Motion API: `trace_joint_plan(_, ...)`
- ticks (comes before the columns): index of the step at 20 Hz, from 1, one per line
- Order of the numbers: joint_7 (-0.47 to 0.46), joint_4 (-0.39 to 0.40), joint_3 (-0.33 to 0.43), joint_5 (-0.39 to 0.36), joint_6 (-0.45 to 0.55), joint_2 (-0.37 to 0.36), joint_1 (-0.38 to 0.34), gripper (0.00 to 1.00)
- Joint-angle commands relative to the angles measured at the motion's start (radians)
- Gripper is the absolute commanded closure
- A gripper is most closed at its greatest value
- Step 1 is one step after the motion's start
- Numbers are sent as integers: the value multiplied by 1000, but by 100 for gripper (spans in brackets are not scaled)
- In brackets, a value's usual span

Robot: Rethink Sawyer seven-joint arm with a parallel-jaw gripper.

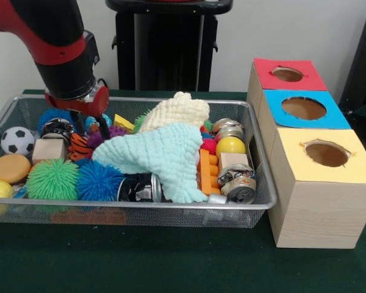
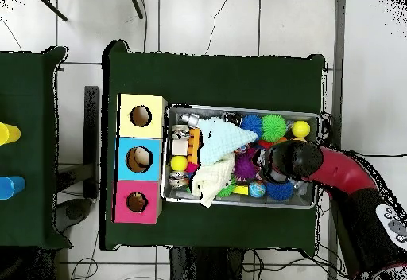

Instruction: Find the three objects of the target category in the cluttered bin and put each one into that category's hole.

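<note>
Wire-mesh bin [image 1: 265,204] of toys under mint cloth [image 1: 165,155], fingers [image 1: 88,125] (spread or pressed together: cannot tell) among them

This looks like a robotics lab. A red and black robot arm [image 1: 61,49] on a black pedestal [image 1: 168,46] works at a table covered in green cloth [image 1: 171,262], standing on a pale tiled floor [image 2: 222,22] with loose cables [image 2: 87,269] beside plain white walls [image 1: 280,27].
</note>
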Motion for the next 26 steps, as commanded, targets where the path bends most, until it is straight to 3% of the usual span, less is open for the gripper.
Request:
trace_joint_plan(1, 83, 77, 13, 38, -69, -28, 4, 0)
trace_joint_plan(10, 52, 75, 14, 63, -18, -71, -13, 0)
trace_joint_plan(15, 65, 21, -5, 63, -3, -30, -1, 0)
trace_joint_plan(18, 60, 19, -8, 42, -81, -22, -12, 0)
trace_joint_plan(22, 11, -79, 12, 13, -123, 44, -21, 0)
trace_joint_plan(26, 84, -131, -29, -34, -270, 60, 21, 0)
